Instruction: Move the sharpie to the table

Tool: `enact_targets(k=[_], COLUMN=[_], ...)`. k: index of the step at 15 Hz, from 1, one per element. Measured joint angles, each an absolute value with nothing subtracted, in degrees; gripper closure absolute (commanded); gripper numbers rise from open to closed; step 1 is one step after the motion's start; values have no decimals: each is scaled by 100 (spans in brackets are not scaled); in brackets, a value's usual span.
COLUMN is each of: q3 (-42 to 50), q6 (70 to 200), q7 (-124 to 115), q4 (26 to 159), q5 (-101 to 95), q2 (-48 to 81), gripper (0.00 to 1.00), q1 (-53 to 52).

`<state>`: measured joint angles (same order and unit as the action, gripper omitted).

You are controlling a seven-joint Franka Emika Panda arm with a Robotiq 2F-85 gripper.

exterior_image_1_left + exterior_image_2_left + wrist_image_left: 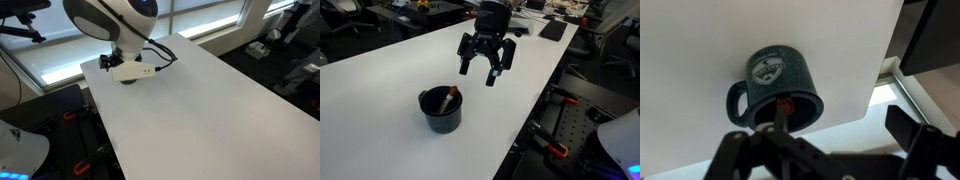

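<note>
So the sharpie (450,97) is sitting inside the dark mug (441,111), tip end poking up and leaning on the rim. You can see its reddish colour in the wrist view (784,107) too. It isn't lying on the white desk (390,70) itself. The mug stands upright on the desk, not far from an edge, and in the wrist view (775,85) its handle sticks out to the left with a pale round emblem on the side.

The hand (483,70) hovers above the desk just beside the mug, apart from it, with its fingers (466,62) spread wide and nothing between them. In an exterior view the arm's white body hides most of the mug, with only a dark bit (128,81) peeking out underneath.
</note>
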<state>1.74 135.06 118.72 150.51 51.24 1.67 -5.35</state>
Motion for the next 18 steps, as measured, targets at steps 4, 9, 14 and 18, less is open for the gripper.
enact_targets(k=[4, 9, 14, 18], q3=[92, 5, -27, -54], q6=[13506, 13537, 13563, 13563], q7=[12041, 12102, 12106, 12106], q4=[14975, 14877, 14832, 14831], q5=[5254, 5545, 5553, 5561], q2=[312, 473, 564, 651], gripper=[0, 0, 0, 0], q1=[-405, -351, -334, -325])
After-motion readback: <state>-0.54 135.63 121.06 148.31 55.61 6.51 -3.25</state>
